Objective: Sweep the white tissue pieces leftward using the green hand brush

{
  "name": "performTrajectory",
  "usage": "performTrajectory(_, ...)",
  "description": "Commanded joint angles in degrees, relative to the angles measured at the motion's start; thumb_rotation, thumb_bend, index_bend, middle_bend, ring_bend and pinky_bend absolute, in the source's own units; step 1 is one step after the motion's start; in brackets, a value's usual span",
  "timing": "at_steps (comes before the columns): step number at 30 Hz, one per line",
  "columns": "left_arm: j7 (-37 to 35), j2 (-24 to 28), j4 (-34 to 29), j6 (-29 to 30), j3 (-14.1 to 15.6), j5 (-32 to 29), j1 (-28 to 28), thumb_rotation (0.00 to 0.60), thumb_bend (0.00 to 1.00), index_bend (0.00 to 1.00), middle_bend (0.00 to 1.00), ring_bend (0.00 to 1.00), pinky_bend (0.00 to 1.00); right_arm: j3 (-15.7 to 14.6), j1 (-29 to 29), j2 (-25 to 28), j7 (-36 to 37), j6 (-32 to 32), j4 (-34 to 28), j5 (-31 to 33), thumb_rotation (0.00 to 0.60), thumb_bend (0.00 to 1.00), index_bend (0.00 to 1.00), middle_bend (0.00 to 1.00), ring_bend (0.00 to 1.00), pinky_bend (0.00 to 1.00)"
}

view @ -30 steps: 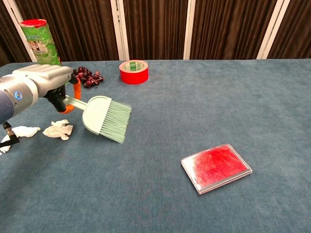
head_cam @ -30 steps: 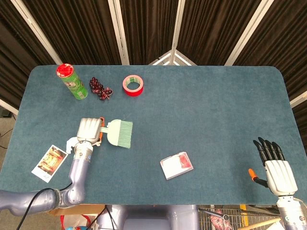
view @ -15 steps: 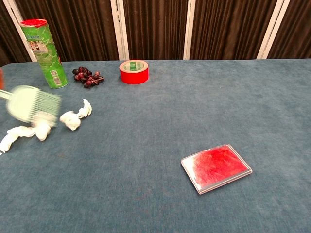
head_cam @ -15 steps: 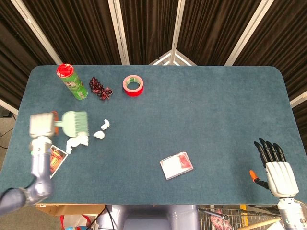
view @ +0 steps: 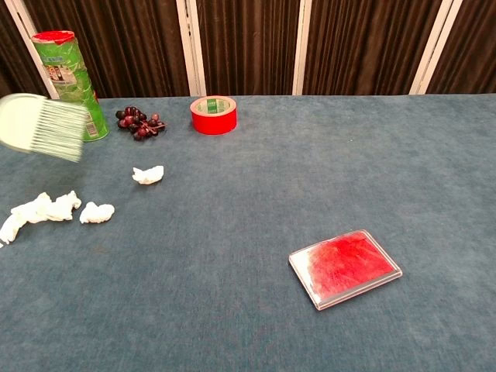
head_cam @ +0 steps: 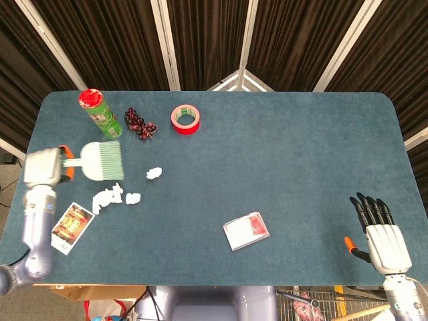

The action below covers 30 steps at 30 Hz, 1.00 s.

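My left hand (head_cam: 43, 168) grips the handle of the green hand brush (head_cam: 101, 161) at the table's left edge. The brush (view: 43, 126) hangs lifted above the table with its bristles pointing right. Three white tissue pieces lie on the cloth. One tissue piece (head_cam: 154, 174) (view: 148, 174) sits right of the brush, apart from it. A small piece (head_cam: 133, 198) (view: 97, 212) and a larger crumpled piece (head_cam: 107, 198) (view: 39, 211) lie below the brush. My right hand (head_cam: 381, 231) rests open at the near right, fingers straight, holding nothing.
A green can with a red lid (head_cam: 101, 115), dark grapes (head_cam: 140, 123) and a red tape roll (head_cam: 185, 119) stand along the far left. A clear box with red filling (head_cam: 247, 231) lies near centre. A picture card (head_cam: 69, 226) lies at the near left edge.
My left hand swept the brush left across the tissues and lifted it. The tissue pieces scattered; one now lies further right.
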Motion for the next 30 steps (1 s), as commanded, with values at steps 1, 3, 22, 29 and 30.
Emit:
performTrajectory(1, 4.4, -6.0, 0.4, 0.8, -0.7, -2.0, -4.2, 0.600, 0.73, 0.76, 1.00, 1.00, 1.00, 0.1, 0.1, 0.0, 0.3, -0.1, 0.0, 0.1, 0.600, 0.32, 0.00, 0.00, 0.00, 0.00)
performTrajectory(3, 5.8, -8.6, 1.7, 0.8, -1.0, -2.6, -5.9, 0.600, 0.73, 0.76, 1.00, 1.00, 1.00, 0.1, 0.1, 0.1, 0.6, -0.3, 0.0, 0.3, 0.600, 0.32, 0.00, 0.00, 0.00, 0.00)
performTrajectory(22, 16.8, -19.8, 16.6, -4.3, -0.8, -14.4, -14.3, 0.600, 0.73, 0.77, 1.00, 1.00, 1.00, 0.1, 0.2, 0.8, 2.6, -1.4, -0.2, 1.6, 0.600, 0.32, 0.00, 0.00, 0.00, 0.00)
performTrajectory(29, 13.7, -10.1, 10.4, -2.5, 1.9, -13.0, -8.2, 0.600, 0.74, 0.77, 1.00, 1.00, 1.00, -0.2, 0.1, 0.7, 1.8, -1.1, -0.4, 1.1, 0.600, 0.32, 0.00, 0.00, 0.00, 0.00)
performTrajectory(30, 13.0, -7.8, 9.0, -2.2, 2.5, -12.7, -6.9, 0.600, 0.74, 0.77, 1.00, 1.00, 1.00, -0.2, 0.0, 0.7, 1.6, -1.0, -0.4, 1.0, 0.600, 0.32, 0.00, 0.00, 0.00, 0.00)
